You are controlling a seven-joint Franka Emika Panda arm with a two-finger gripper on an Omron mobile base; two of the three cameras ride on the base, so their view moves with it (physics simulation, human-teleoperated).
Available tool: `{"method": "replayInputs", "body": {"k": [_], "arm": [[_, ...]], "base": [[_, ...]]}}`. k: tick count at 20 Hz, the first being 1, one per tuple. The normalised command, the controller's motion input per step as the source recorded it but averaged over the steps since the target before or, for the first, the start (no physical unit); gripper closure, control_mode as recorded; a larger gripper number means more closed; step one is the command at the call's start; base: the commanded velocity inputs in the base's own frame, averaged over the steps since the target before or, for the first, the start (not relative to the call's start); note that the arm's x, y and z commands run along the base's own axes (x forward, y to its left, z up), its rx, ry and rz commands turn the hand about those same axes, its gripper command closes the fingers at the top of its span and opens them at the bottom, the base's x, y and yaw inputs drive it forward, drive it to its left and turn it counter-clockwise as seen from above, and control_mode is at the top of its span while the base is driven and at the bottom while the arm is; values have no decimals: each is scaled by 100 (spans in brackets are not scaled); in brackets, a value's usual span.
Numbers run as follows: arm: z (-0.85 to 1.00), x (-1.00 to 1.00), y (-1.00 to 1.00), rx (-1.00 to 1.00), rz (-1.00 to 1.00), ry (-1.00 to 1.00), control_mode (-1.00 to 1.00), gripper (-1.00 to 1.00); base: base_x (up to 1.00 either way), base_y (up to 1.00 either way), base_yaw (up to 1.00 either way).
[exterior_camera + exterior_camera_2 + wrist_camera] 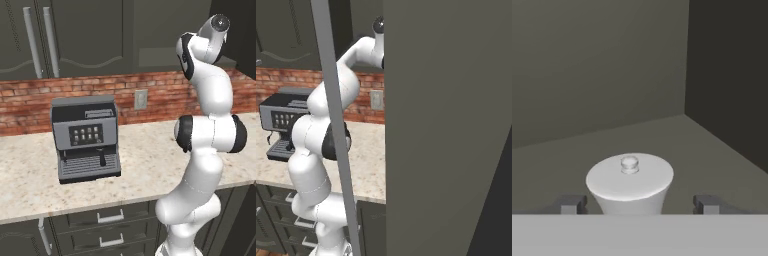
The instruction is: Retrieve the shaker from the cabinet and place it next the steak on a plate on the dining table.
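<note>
My pincer [638, 204] stands wide, a fingertip [573, 203] on either side of the shaker [630, 183], neither pad touching it as far as I can see, so I hold nothing yet. The shaker sits upright on the cabinet shelf [677, 145], just ahead of me, well short of the back corner. To do this well I judge I should close evenly on the narrow body below the flared top, then lift straight before backing out past the open door [446, 125].
</note>
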Motion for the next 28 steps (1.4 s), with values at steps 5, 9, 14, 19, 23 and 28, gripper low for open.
{"method": "replayInputs", "body": {"k": [5, 9, 14, 19, 23, 28], "arm": [[-8, -1, 3, 0, 0, 0, -100, 100], [-25, -25, 14, -1, 1, 0, -100, 100], [-32, -92, 43, -4, 2, -1, -100, 100], [-15, -100, 71, -4, 1, -3, -100, 100], [-13, -100, 65, -1, 2, -10, -100, 100], [0, -100, 33, 0, 5, -12, -100, 100]], "base": [[0, 0, 0], [0, 0, 0], [0, 0, 0], [0, 0, 0], [0, 0, 0], [0, 0, 0]]}}
